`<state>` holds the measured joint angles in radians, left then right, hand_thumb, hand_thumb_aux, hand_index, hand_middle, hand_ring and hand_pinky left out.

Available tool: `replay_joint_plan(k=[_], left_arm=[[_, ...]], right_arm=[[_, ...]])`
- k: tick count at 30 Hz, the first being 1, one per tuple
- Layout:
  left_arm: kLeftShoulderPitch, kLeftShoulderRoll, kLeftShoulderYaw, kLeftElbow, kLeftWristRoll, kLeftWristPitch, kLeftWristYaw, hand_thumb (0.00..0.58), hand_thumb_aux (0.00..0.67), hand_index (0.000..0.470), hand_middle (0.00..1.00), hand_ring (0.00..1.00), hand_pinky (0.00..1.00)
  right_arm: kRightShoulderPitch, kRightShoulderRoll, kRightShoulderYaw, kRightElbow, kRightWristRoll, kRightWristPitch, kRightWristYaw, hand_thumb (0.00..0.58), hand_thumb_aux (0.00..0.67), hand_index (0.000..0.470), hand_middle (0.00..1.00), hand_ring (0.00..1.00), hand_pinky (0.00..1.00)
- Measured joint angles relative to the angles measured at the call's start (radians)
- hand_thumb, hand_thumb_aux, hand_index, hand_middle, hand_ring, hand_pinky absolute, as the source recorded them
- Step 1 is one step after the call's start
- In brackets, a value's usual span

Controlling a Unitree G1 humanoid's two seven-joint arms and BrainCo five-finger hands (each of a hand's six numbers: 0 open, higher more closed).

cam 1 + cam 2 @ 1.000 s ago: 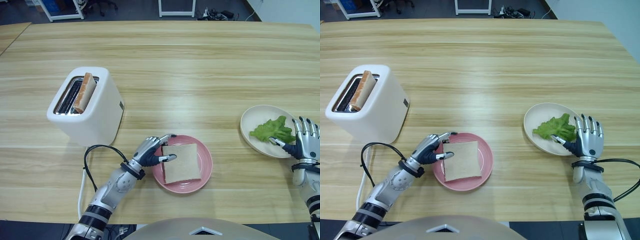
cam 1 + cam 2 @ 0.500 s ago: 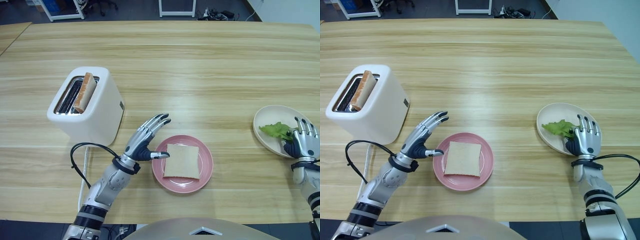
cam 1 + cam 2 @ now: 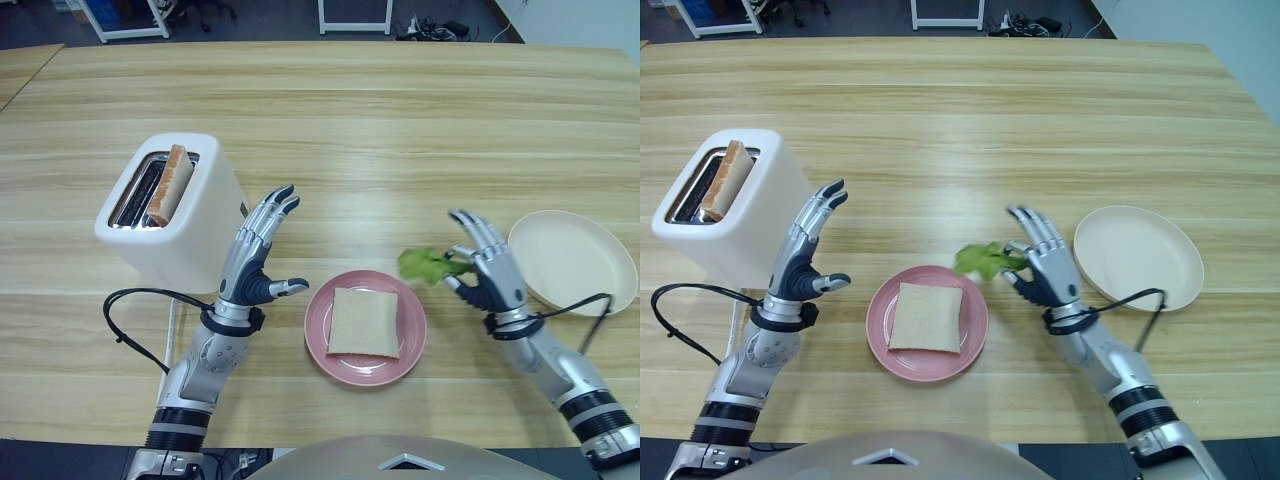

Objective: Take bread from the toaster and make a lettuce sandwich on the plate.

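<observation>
The left robot hand (image 3: pixel 256 256) is held upright above the tabletop (image 3: pixel 400 130), its fingers spread apart and nothing grasped. Just to the left of this hand the white toaster (image 3: pixel 190 235) is stood, and a toasted slice of bread (image 3: pixel 173 182) is seen on edge in one of its slots, tilted slightly. Just to the right of the same hand the pink plate (image 3: pixel 318 345) is set, with a pale bread slice (image 3: pixel 364 322) laid flat on it.

The right robot hand (image 3: pixel 488 272) is placed to the right of the pink plate, palm turned inward. Its fingertips are pinched on a lettuce leaf (image 3: pixel 424 265) – the leaf is held out to the hand's left, near the plate's far right rim and clear of the bread slice. The leaf is held clear of the tabletop. Just to the right of this hand a cream plate (image 3: pixel 575 260) is set, not touched by the fingers.
</observation>
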<state>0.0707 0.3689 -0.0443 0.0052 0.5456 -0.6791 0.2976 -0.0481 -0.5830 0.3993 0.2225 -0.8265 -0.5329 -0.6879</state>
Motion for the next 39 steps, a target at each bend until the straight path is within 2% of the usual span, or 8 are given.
replay_joint_plan(k=[6, 13, 14, 15, 22, 35, 37, 39], left_arm=[[-0.007, -0.009, 0.010, 0.025, 0.000, 0.002, 0.009, 0.000, 0.000, 0.000, 0.00, 0.00, 0.00], [-0.010, 0.002, 0.081, 0.017, 0.022, 0.056, 0.041, 0.000, 0.000, 0.000, 0.00, 0.00, 0.00], [-0.010, 0.002, 0.111, 0.000, 0.026, 0.093, 0.048, 0.000, 0.000, 0.000, 0.00, 0.00, 0.00], [-0.008, 0.000, 0.139, -0.021, 0.026, 0.126, 0.058, 0.000, 0.000, 0.000, 0.00, 0.00, 0.00], [0.002, 0.052, 0.370, -0.103, 0.081, 0.363, 0.130, 0.000, 0.000, 0.000, 0.00, 0.00, 0.00], [-0.015, 0.251, 0.324, 0.077, 0.103, 0.498, -0.063, 0.000, 0.000, 0.000, 0.00, 0.00, 0.00], [-0.015, 0.277, 0.312, 0.077, 0.107, 0.521, -0.091, 0.429, 0.328, 0.230, 0.00, 0.00, 0.00], [-0.015, 0.293, 0.311, 0.071, 0.111, 0.529, -0.100, 0.484, 0.397, 0.278, 0.00, 0.00, 0.00]], right_arm=[[-0.067, 0.115, 0.143, 0.039, -0.135, -0.052, 0.021, 0.580, 0.670, 0.470, 0.00, 0.00, 0.00], [-0.049, 0.046, 0.179, 0.048, -0.164, -0.112, 0.094, 0.579, 0.649, 0.455, 0.00, 0.00, 0.00], [-0.042, 0.030, 0.178, 0.044, -0.164, -0.113, 0.107, 0.108, 0.066, 0.046, 0.00, 0.00, 0.00], [-0.039, 0.025, 0.176, 0.040, -0.165, -0.109, 0.116, 0.000, 0.000, 0.000, 0.02, 0.02, 0.02], [-0.032, 0.022, 0.147, 0.002, -0.174, -0.072, 0.134, 0.000, 0.000, 0.000, 0.02, 0.02, 0.02], [-0.028, 0.015, 0.111, -0.001, -0.175, -0.043, 0.124, 0.000, 0.000, 0.000, 0.02, 0.02, 0.02], [-0.028, 0.015, 0.110, -0.001, -0.175, -0.043, 0.122, 0.000, 0.000, 0.000, 0.01, 0.01, 0.01], [-0.028, 0.015, 0.109, -0.001, -0.175, -0.043, 0.121, 0.000, 0.000, 0.000, 0.02, 0.02, 0.02]])
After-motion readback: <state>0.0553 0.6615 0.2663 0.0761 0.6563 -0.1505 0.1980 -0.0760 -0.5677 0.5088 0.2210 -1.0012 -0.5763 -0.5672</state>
